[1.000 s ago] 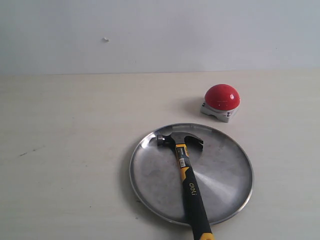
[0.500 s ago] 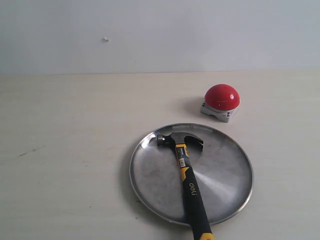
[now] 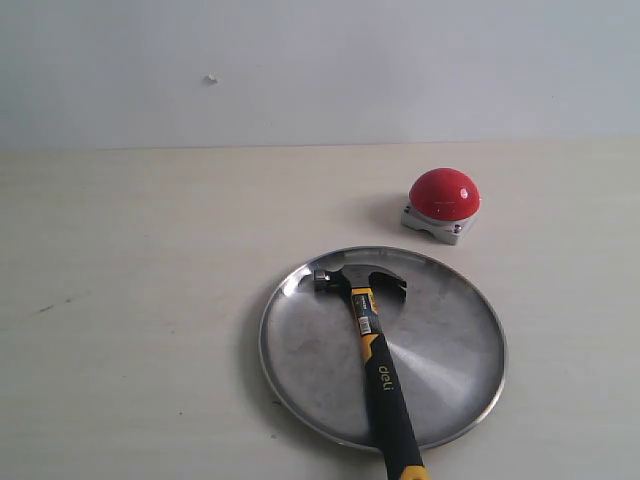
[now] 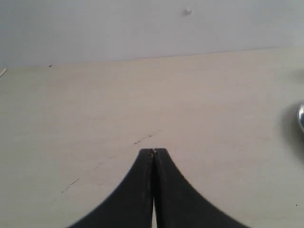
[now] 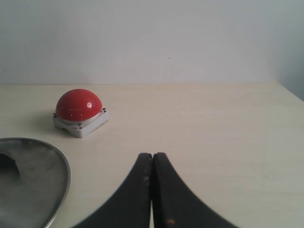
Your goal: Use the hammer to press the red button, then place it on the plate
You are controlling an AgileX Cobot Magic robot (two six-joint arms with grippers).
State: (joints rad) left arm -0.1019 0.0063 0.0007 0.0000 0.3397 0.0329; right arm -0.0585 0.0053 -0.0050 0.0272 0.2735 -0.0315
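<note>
A: Hammer first, where do we put it?
B: We log the hammer (image 3: pixel 376 352) lying flat on the plate (image 3: pixel 455 345). The dark head is inside the plate, on the side toward the worktop's far edge. The handle runs across the plate and over its rim toward the near edge. The yellow end is cut off by the frame, so we can't tell if it touches the worktop (image 3: pixel 130 300).
A: Plate?
B: Close to the near edge, well apart from the far edge where the wall (image 3: pixel 320 60) starts.
A: Red button?
B: The red button (image 3: pixel 444 196) sits upright on its grey base, between the plate and the far edge. It's near the plate's rim but apart from it.
A: Grippers, we go by the wrist views.
B: Left gripper (image 4: pixel 153 153): jaws pressed together, tips meeting, nothing between them. It's above bare worktop with a few faint dark scratches (image 4: pixel 145 139). There's a silver sliver at the frame's edge, too little for us to tell what it is.
A: Right?
B: Right gripper (image 5: pixel 152 156): jaws closed against each other too, holding nothing. It's apart from both the plate and the button, and we see both ahead of it. There's a dark bit inside the plate in that view, too cropped for us to name.
</note>
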